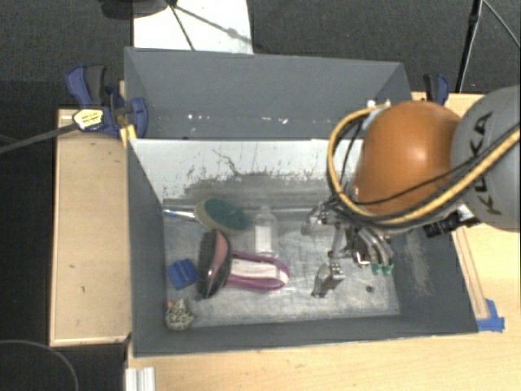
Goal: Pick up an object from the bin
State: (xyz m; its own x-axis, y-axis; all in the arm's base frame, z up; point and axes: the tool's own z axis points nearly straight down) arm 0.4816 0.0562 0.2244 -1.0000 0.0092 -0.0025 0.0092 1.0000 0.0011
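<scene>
Our tool [328, 282] hangs low over bare grey floor on the right side of the bin [269, 96]. We cannot tell if the tool is open or closed.

The closest thing is a long pink and white thing [259, 272], lying flat at the tool's 9 o'clock, a little apart from it. A small clear bottle [263, 236] lies at 10 o'clock. Next, at 9 o'clock, a dark oval brush [213, 264] touches the pink thing's far end. A round green scrubber [225, 215] sits at 10 o'clock. Farthest are a blue block [181, 273] at 9 o'clock and a speckled ball [179, 315] at 8 o'clock.
</scene>
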